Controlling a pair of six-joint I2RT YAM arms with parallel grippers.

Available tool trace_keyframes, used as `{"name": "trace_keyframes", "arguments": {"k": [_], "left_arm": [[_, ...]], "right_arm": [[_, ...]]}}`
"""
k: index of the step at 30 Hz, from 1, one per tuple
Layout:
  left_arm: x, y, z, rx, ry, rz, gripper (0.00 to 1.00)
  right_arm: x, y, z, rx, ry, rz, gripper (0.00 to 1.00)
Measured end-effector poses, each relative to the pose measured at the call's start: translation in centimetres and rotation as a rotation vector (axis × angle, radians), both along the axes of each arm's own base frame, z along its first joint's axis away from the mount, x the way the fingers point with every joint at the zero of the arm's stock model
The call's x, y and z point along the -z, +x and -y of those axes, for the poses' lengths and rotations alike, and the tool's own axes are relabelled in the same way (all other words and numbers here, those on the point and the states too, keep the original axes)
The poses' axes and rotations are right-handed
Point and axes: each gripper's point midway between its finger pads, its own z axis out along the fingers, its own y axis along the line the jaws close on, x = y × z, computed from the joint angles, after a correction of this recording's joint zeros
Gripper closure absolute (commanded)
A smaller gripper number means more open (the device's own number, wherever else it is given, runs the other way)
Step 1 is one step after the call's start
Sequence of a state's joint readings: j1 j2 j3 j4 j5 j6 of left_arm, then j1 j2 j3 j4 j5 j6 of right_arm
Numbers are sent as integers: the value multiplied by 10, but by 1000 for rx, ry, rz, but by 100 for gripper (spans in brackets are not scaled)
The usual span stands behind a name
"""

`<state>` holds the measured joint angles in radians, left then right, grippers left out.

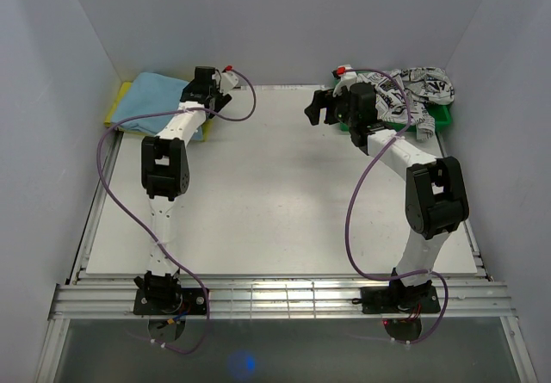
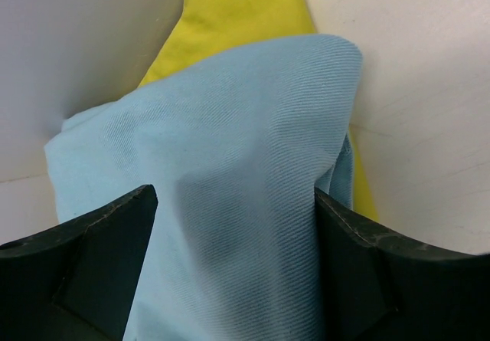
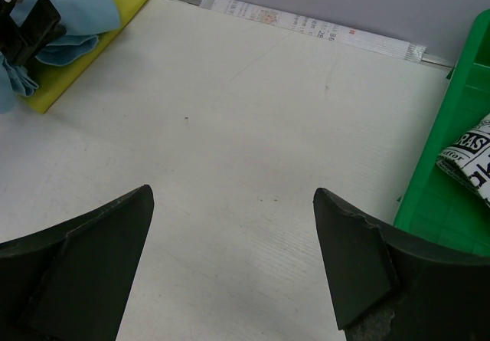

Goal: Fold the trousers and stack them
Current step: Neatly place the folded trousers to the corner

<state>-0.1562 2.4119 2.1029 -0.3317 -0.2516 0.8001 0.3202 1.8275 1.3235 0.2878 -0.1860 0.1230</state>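
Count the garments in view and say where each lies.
3. The light blue trousers lie folded at the far left corner, atop the yellow garment; the black-on-white printed garment sits in the green bin at the far right. Others may be hidden underneath.

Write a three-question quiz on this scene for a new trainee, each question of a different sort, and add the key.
1. Multiple choice: what lies directly under the light blue trousers?
A) a yellow garment
B) a cardboard box
C) a wooden tray

2. Fill in the gap: the black-on-white printed garment lies in a ____ bin.

3. True or false: the right gripper is shut on the printed garment.

Key: 1 A; 2 green; 3 false. Its fingers stand apart over bare table.
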Motion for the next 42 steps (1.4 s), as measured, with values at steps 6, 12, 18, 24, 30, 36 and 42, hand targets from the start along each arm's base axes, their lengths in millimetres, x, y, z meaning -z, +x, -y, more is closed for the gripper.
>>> {"name": "trace_keyframes", "arguments": {"k": [6,12,18,24,30,36,42], "left_arm": [[12,-11,-1,17,3,-73,7],[24,-23,-4,37,0,-146,5],[24,-26,-12,19,41,-160,20],[16,-19,-13,-10,74,-123,66],[6,-9,-15,-55,44,-63,98],[7,-9,-15,-146,-71,-23,100],[11,-8,-18,-283,-265,27,100]], "right_arm": [[0,0,0,0,0,-1,10],[5,-1,3,6,-3,-11,10],[5,-1,4,7,-2,-12,10],[5,-2,5,8,-2,-12,10],[9,-9,7,11,-7,-23,10],[10,-11,8,11,-8,-27,10],[11,-12,8,10,-8,-27,10]]}}
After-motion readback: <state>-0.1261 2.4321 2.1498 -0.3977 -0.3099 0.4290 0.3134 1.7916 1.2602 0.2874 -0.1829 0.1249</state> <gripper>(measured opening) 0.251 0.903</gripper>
